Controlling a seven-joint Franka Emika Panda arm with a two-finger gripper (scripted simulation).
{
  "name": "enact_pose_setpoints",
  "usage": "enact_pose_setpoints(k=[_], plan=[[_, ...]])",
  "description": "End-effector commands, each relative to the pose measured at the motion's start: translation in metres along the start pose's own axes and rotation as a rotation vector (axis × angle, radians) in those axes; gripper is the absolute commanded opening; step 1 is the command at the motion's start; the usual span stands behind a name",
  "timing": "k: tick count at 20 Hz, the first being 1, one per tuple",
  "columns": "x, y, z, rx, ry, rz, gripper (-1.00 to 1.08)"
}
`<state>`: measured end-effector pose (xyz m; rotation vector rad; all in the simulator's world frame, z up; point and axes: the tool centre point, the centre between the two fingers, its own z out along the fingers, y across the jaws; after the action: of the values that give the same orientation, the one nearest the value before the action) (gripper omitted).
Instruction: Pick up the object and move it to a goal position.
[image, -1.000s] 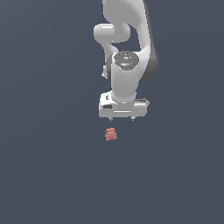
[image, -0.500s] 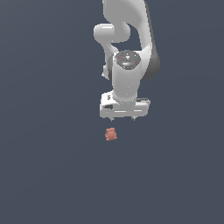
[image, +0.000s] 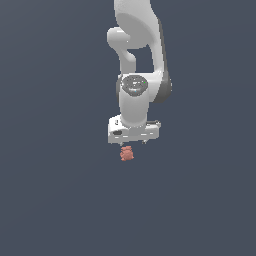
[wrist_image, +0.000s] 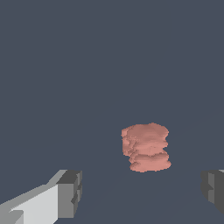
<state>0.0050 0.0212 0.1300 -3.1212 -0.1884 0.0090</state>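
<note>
I hold the arm (image: 137, 65) nearly upright over the plain dark floor (image: 55, 200), wrist pointing down, so that the claw (image: 134, 142) hangs just above the object (image: 127, 154) — a small, lumpy salmon-red lump resting on the floor. In the exterior view the object sits slightly toward that view's left of the claw's middle, close beneath it but not touching. In the wrist view the two fingertips (wrist_image: 70, 193) stand wide apart with nothing between them, and the object (wrist_image: 146, 147) lies ahead of the gap, nearer one side. I judge the spread is kept for straddling it; a small sideways correction seems needed before lowering — otherwise one finger may strike it.
</note>
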Motion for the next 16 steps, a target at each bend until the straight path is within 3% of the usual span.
enact_pose_setpoints(k=[1, 16], plan=[[0.0, 0.01, 0.014, -0.006, 0.002, -0.03, 1.0], [-0.002, 0.026, 0.044, -0.015, 0.003, -0.078, 1.0]])
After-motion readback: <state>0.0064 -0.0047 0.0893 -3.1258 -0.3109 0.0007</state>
